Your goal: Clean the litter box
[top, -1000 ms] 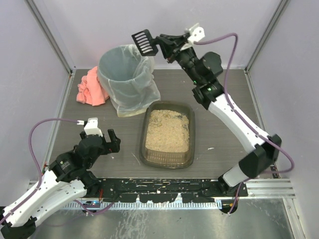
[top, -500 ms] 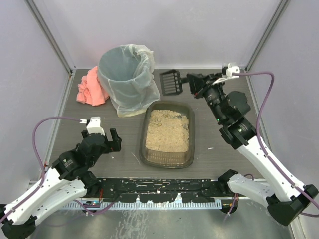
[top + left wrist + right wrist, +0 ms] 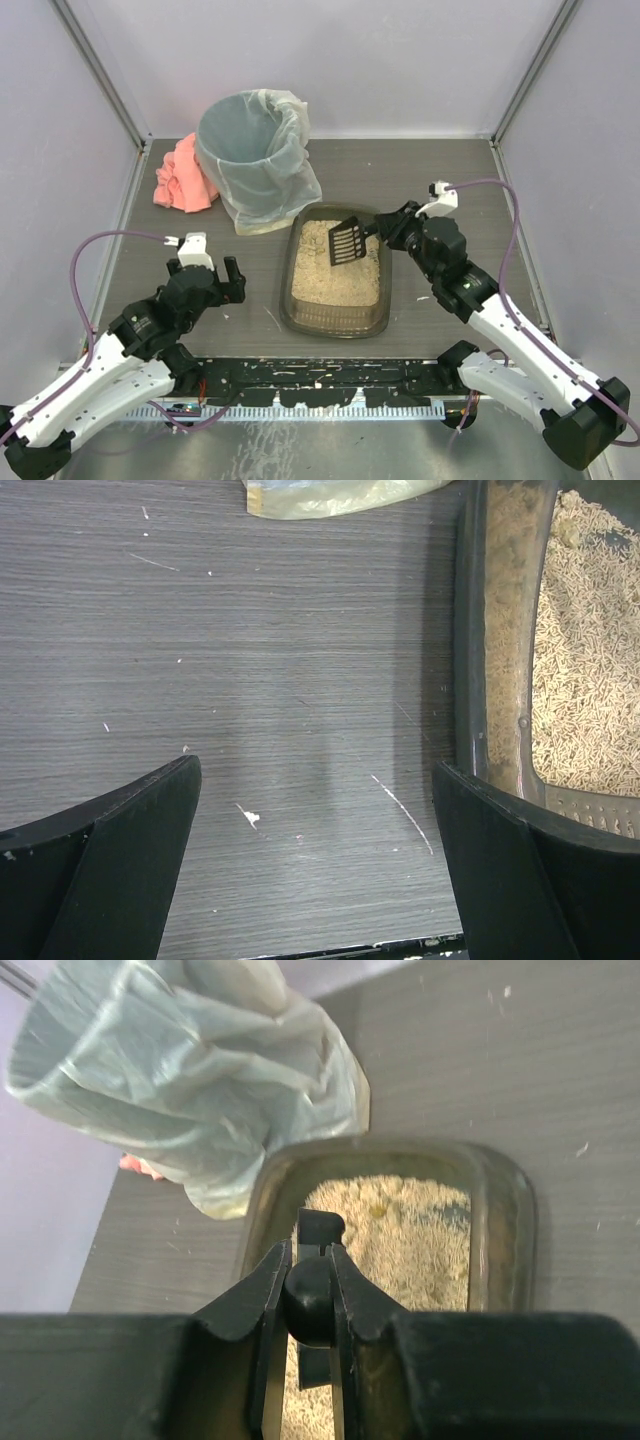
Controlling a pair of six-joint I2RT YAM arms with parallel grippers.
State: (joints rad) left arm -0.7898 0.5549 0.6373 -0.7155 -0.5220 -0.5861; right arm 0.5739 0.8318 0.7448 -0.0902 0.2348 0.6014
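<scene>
Swinging down from over the bin [image 3: 250, 140], the right gripper [image 3: 388, 228] now carries the scoop [image 3: 347, 241] low over the box [image 3: 334, 322]. Its jaws pinch the handle so the slotted blade tips toward the litter [image 3: 335, 275], likely to be let go there. The box sits mid-table, at the bin's 5 o'clock. The left gripper [image 3: 205, 278] hangs spread wide at the box's 9 o'clock, holding nothing, perhaps ready to steady it.
</scene>
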